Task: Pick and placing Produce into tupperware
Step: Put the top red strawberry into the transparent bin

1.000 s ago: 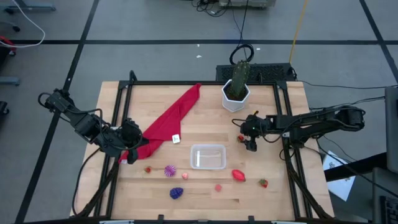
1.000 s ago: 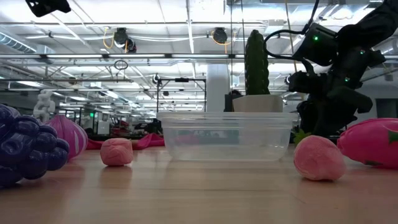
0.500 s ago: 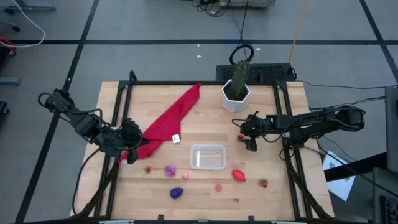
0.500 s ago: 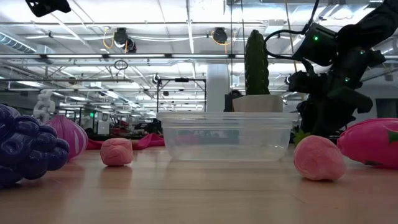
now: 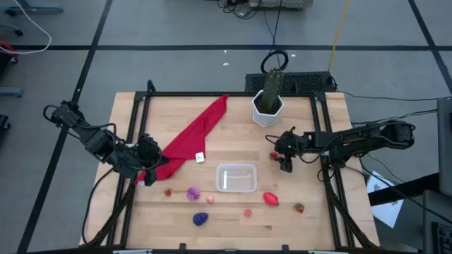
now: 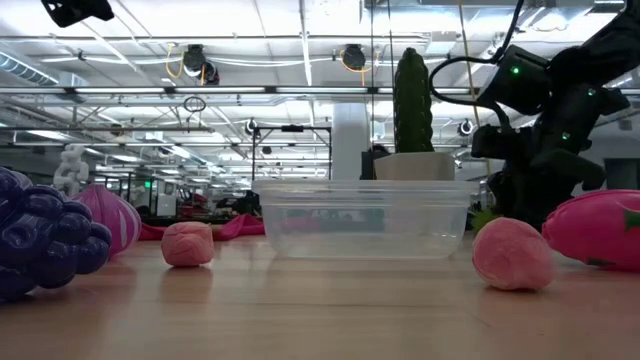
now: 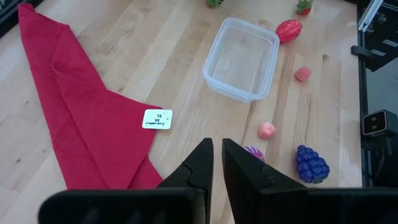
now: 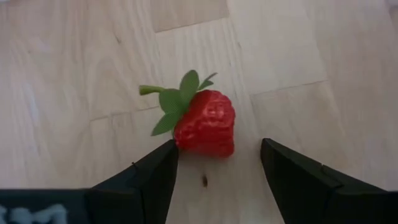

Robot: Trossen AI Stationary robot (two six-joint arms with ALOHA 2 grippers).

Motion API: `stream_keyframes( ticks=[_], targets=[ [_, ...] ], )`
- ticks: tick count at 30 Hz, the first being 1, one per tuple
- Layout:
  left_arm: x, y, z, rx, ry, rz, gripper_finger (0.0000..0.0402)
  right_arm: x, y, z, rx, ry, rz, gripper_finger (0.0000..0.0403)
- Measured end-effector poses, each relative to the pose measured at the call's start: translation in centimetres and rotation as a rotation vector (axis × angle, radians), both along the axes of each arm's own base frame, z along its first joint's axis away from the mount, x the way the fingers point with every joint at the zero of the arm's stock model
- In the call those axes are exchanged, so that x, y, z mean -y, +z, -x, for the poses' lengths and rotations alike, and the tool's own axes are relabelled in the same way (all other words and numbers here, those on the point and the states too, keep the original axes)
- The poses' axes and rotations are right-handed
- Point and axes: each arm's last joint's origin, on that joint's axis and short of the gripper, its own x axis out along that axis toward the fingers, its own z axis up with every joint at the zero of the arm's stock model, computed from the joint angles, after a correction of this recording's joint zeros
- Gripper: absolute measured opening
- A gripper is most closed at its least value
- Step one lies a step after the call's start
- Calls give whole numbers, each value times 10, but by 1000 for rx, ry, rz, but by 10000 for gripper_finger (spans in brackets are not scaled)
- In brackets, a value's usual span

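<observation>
Red strawberry (image 8: 205, 123) with green leaves; red cloth (image 5: 189, 135); clear tupperware (image 5: 236, 178); purple grapes (image 5: 200, 219); green cactus (image 5: 272, 89).

Robotics lab or industrial workshop hall. Grey floor (image 5: 176, 67) marked with dark tape lines, cables (image 5: 272, 28) trailing across it. Wooden table (image 5: 233, 134) in black metal frame, arms mounted either side. Beyond table: high open ceiling with exposed pipes and ducts (image 6: 200, 60), strip lights, metal racks (image 6: 290, 150) and equipment rows deep into room.
</observation>
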Motion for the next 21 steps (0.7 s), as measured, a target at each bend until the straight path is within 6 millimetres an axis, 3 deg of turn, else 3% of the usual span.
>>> stream_keyframes(
  ticks=[21],
  targets=[
    [0, 0, 0, 0, 3, 3, 37, 1, 3, -5, 60, 39, 29, 210]
  ],
)
